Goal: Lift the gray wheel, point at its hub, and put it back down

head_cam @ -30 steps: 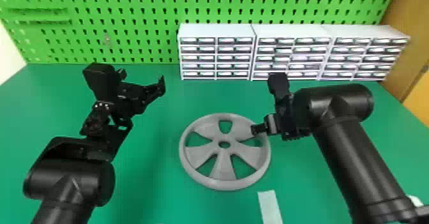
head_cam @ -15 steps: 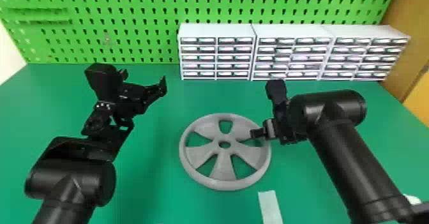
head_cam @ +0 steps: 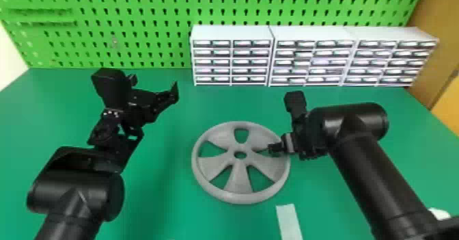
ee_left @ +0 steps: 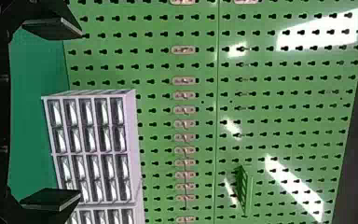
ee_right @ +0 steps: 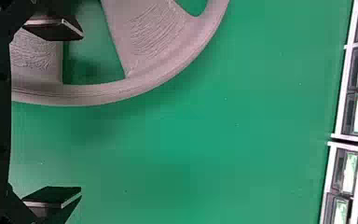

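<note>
Rounded black arms (head_cam: 372,174), flat black fingers (ee_right: 56,31)

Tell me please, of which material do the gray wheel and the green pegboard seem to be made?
The gray wheel looks like matte plastic, perhaps 3D-printed, as fine ridged lines run over its spokes. The green pegboard looks smooth and glossy, likely painted metal, since it reflects bright light patches in the left wrist view; hard plastic is also possible.

Workshop, with green pegboard (head_cam: 136,56)

the right wrist view's edge cuts off the gray wheel (ee_right: 98,94).
</note>
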Controlling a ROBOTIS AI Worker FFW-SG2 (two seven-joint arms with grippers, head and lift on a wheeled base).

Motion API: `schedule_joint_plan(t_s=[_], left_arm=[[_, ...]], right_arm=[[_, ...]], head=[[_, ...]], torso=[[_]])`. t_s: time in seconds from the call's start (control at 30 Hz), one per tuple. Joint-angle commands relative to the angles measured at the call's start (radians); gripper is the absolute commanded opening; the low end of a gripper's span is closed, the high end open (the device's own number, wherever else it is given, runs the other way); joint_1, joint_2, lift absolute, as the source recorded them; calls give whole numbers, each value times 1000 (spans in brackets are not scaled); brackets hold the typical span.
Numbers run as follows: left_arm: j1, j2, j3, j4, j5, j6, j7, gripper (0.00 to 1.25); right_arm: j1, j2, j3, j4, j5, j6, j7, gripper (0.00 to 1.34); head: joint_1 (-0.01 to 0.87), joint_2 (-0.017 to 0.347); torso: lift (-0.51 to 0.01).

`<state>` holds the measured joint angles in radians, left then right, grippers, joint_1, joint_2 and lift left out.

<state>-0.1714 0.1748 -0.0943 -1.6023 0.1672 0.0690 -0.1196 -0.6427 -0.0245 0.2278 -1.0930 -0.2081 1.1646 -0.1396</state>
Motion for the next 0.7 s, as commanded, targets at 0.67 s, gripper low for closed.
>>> schedule_joint_plan(t_s=[0.67], left_arm=[[4, 0, 1, 1, 2, 3, -2, 1157]], right_arm=[[2, -2, -8, 45, 0, -26, 0, 1167]], head=[[692, 48]], torso=[[-88]])
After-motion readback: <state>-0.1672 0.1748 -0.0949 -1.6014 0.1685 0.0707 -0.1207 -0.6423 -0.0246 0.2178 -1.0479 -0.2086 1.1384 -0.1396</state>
